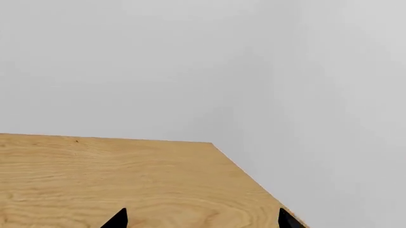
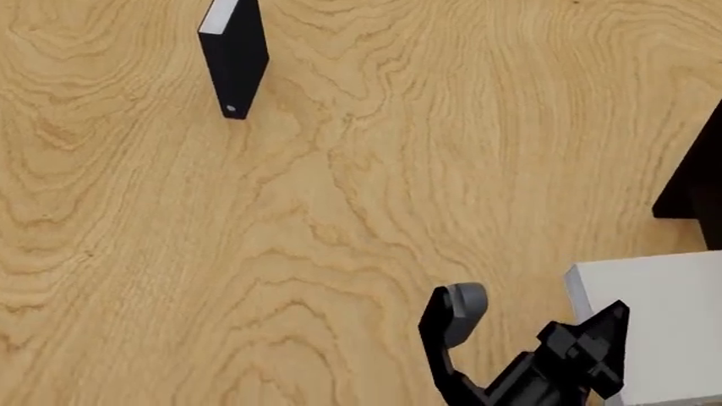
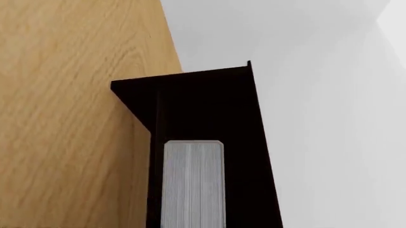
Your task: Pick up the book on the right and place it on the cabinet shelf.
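**Grey hardcover at lower right, cabinet beside it**

- **Item:** the book, plain light grey, lower right of the head view, partly cut by the frame edge. In the right wrist view its white page edges stand against the dark cabinet shelf.
- **Handling (judged):** stiff, fairly thick, moderate weight, smooth covers likely slippery; best pinched across the two covers, not by the pages.
- **Right gripper:** lower centre of the head view, at the book's near edge; contact cannot be told.
- **Left gripper:** two tips well apart, nothing between them.
- **Surroundings:** black book upright, upper left, well apart. The cabinet at right edge stands near the book and crowds the approach.
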